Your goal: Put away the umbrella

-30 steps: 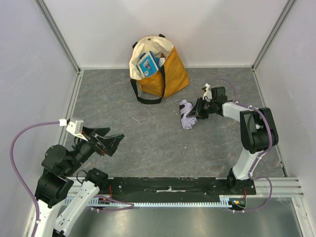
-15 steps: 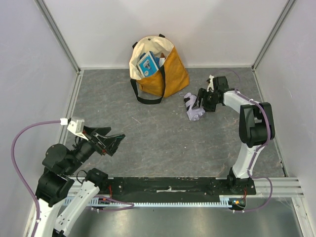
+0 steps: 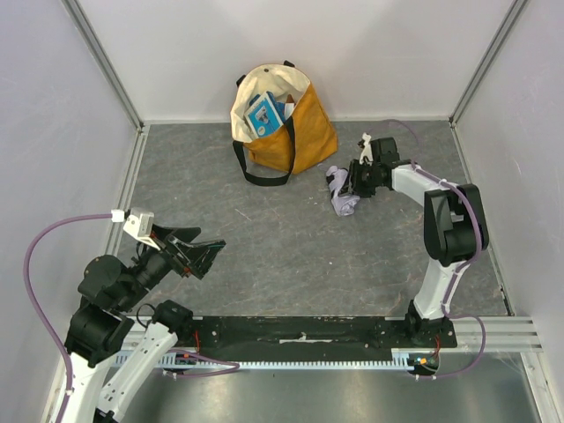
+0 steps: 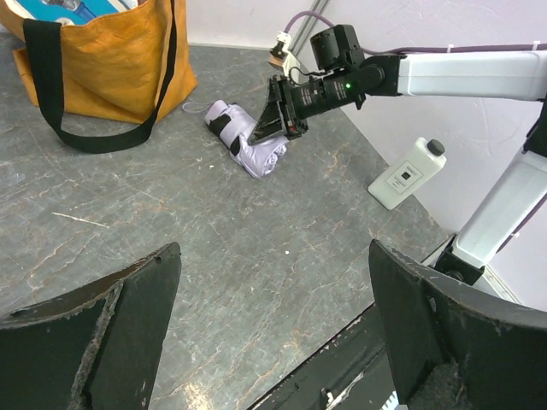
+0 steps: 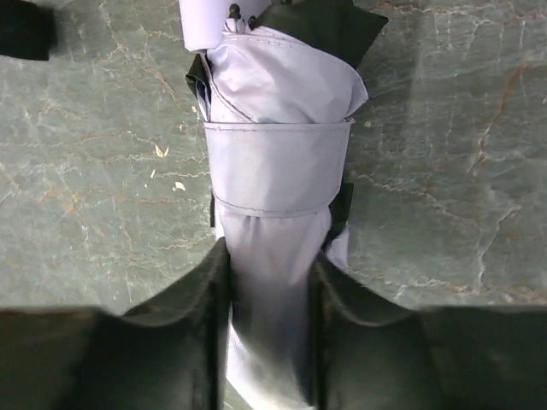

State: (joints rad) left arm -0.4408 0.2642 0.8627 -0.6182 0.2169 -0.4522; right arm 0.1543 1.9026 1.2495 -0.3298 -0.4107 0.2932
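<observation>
Umbrella (image 5: 278,171), near end out of frame between fingers (image 5: 192,295) of right end effector (image 5: 267,290)

Off the black base rail (image 3: 300,330), two arms in white link tubes and fat black joint housings. Left arm (image 3: 101,286) at the rail's left end: purple cable (image 3: 29,256) looping wide, capped by a white plug block (image 3: 137,223). Right arm (image 3: 454,225) at the rail's right end: another thin purple lead (image 4: 309,17) along it, small green light (image 4: 349,85) glowing near the wrist. Left claw (image 4: 273,252): broad matte-black wedge fingers (image 4: 102,325), edges scuffed grey. Right claw (image 5: 267,256): dark, smooth, curved fingers (image 5: 171,316). Tiny orange connector (image 3: 429,359) just below the rail's right end.
</observation>
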